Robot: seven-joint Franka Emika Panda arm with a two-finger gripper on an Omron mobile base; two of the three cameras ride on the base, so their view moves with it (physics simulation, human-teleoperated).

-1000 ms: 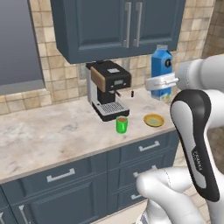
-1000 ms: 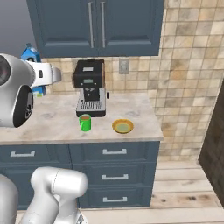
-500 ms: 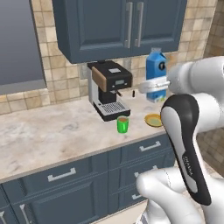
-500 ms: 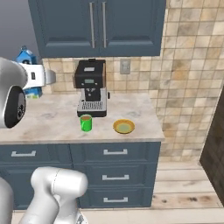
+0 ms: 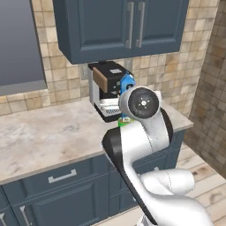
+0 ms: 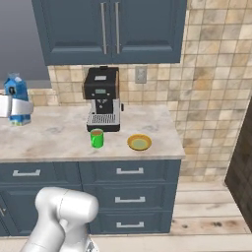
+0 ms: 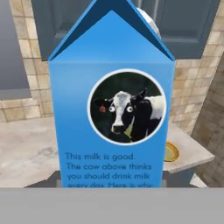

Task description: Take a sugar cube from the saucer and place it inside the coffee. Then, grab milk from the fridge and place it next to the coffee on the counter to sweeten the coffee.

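Left of the coffee machine (image 6: pixel 103 100), over the counter (image 6: pixel 59 135), the milk (image 6: pixel 17 99) is hanging clasped in the gripper (image 6: pixel 15 106). Swinging toward the coffee (image 6: pixel 97 138), it risks toppling the cup beside the saucer (image 6: pixel 139 142).

Base views flank the counter (image 6: pixel 59 135), hand view close on milk (image 7: pixel 111 118)

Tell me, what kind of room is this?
A kitchen, most likely: a black and silver coffee machine stands on a beige marbled stone counter over dark blue drawers, with dark blue wall cabinets above and a tall blue milk carton nearby.
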